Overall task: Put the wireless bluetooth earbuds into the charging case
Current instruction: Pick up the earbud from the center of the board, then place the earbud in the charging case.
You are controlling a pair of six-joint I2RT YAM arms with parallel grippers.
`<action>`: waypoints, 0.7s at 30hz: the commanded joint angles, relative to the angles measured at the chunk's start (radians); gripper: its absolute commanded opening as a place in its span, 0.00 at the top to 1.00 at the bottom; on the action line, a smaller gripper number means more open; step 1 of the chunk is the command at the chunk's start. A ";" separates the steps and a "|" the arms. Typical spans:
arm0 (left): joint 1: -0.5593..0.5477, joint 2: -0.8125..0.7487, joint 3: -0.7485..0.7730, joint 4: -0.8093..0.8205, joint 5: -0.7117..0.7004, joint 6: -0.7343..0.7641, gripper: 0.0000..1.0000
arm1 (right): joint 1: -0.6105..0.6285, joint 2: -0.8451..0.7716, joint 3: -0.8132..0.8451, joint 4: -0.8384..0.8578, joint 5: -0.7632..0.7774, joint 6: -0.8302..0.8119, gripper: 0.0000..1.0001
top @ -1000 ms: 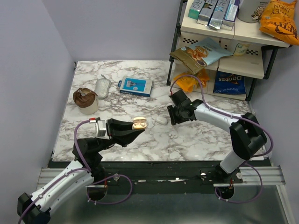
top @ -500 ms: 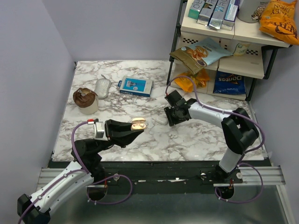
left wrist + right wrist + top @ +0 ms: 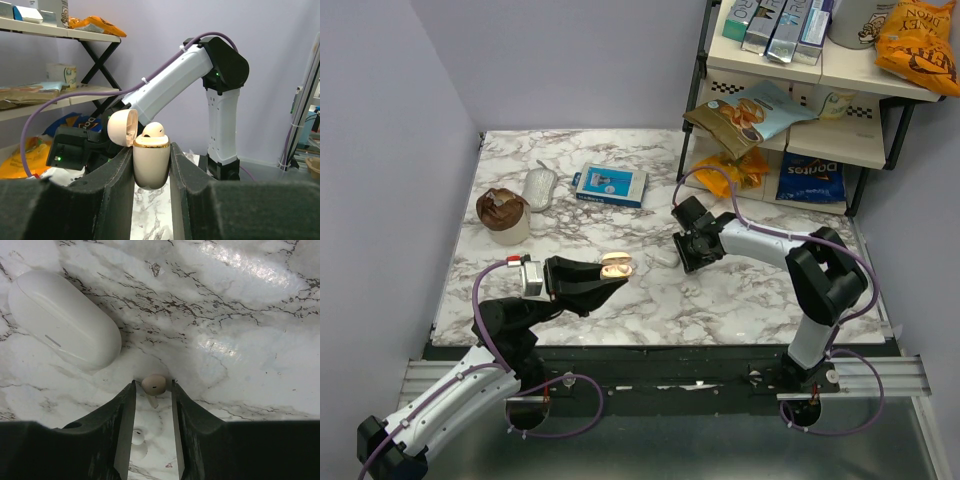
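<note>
My left gripper (image 3: 151, 165) is shut on the cream charging case (image 3: 151, 162), held upright above the table with its lid (image 3: 122, 127) hinged open. One earbud (image 3: 153, 130) sits in the case. The case also shows in the top view (image 3: 617, 265). My right gripper (image 3: 153, 390) is down at the marble table (image 3: 250, 315), open. Its fingertips stand either side of a second cream earbud (image 3: 154, 384) lying there, with a small gap on each side. In the top view the right gripper (image 3: 686, 258) is beside a white oval case (image 3: 663, 256).
The white oval case (image 3: 65, 320) lies just left of and beyond my right fingertips. A small white earbud (image 3: 136, 436) lies between the right fingers, nearer the wrist. A blue box (image 3: 610, 185), a flat grey pouch, a brown cup (image 3: 503, 214) and a snack shelf (image 3: 800, 100) stand further back.
My right gripper has moved down to the table. My left gripper has stayed in place with the case.
</note>
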 commanded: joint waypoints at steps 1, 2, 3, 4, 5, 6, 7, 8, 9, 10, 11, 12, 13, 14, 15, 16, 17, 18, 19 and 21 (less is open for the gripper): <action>-0.008 -0.014 0.002 -0.005 -0.013 0.007 1.00 | 0.001 0.029 0.004 0.004 0.008 -0.013 0.60; -0.008 -0.014 0.004 -0.007 -0.015 0.007 1.00 | 0.001 0.032 0.002 0.005 0.008 -0.013 0.60; -0.009 -0.014 0.002 -0.007 -0.015 0.008 1.00 | 0.001 0.034 0.001 0.007 0.006 -0.013 0.60; -0.009 -0.012 0.002 -0.005 -0.015 0.008 1.00 | 0.001 0.034 0.001 0.010 0.005 -0.011 0.60; -0.011 -0.014 0.004 -0.007 -0.015 0.007 1.00 | 0.001 0.032 -0.001 0.012 0.005 -0.010 0.59; -0.009 -0.012 0.004 -0.007 -0.016 0.007 1.00 | -0.001 0.032 -0.002 0.015 0.003 -0.010 0.58; -0.009 -0.012 0.002 -0.007 -0.015 0.008 1.00 | 0.001 0.034 -0.001 0.015 0.000 -0.010 0.58; -0.009 -0.012 0.004 -0.007 -0.016 0.008 1.00 | 0.001 0.035 -0.001 0.016 0.000 -0.010 0.58; -0.009 -0.011 0.004 -0.007 -0.016 0.010 1.00 | 0.001 0.037 0.001 0.016 -0.001 -0.011 0.58; -0.009 -0.012 0.004 -0.007 -0.015 0.010 1.00 | 0.001 0.038 0.002 0.018 -0.001 -0.011 0.58; -0.009 -0.011 0.002 -0.007 -0.015 0.010 1.00 | 0.001 0.040 0.001 0.016 -0.009 -0.013 0.61; -0.011 -0.012 0.000 -0.007 -0.015 0.010 1.00 | 0.001 0.044 0.001 0.016 -0.011 -0.013 0.64; -0.009 -0.012 0.002 -0.008 -0.016 0.010 1.00 | 0.001 0.045 -0.001 0.016 -0.015 -0.011 0.66; -0.012 -0.014 0.000 -0.008 -0.015 0.010 1.00 | 0.001 0.046 -0.004 0.018 -0.021 -0.011 0.71; -0.011 -0.014 0.002 -0.010 -0.016 0.010 1.00 | 0.001 0.043 -0.007 0.019 -0.023 -0.008 0.73; -0.011 -0.012 0.002 -0.010 -0.015 0.010 1.00 | 0.001 0.040 -0.010 0.021 -0.021 -0.004 0.75; -0.011 -0.014 0.002 -0.011 -0.016 0.011 1.00 | 0.001 0.035 -0.019 0.024 -0.021 -0.002 0.79; -0.011 -0.015 0.002 -0.012 -0.016 0.010 1.00 | 0.001 0.029 -0.024 0.025 -0.020 0.001 0.81; -0.011 -0.012 0.004 -0.012 -0.018 0.011 1.00 | 0.001 0.014 -0.028 0.027 -0.014 0.007 0.82; -0.012 -0.011 0.005 -0.010 -0.015 0.011 1.00 | 0.002 -0.012 -0.038 0.029 0.006 0.016 0.87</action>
